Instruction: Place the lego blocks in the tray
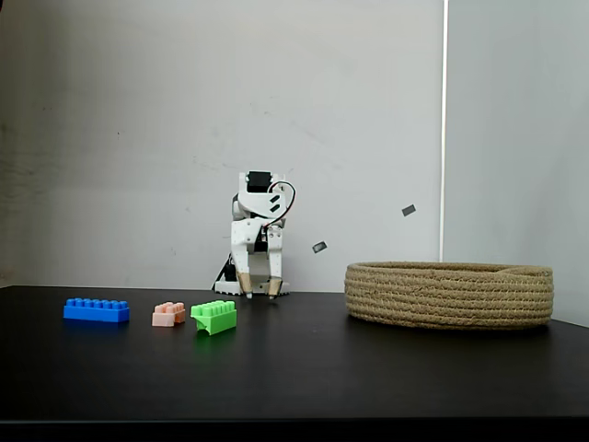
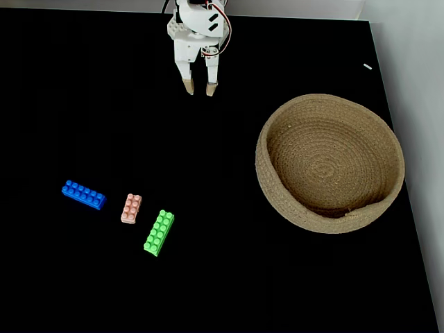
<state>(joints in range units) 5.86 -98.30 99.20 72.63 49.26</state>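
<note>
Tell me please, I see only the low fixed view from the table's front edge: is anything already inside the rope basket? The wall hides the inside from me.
Observer: No. In the fixed view from above, the basket holds nothing; its woven floor is bare.
Operator: Are the three bricks in one straight row?
Observer: Not quite. From above, the blue brick, pink brick and green brick step diagonally, each lower in the picture than the one before, none touching.
Operator: Is the gripper above any brick?
Observer: No. From above, the gripper sits at the table's top edge, open, far from the bricks.
</note>
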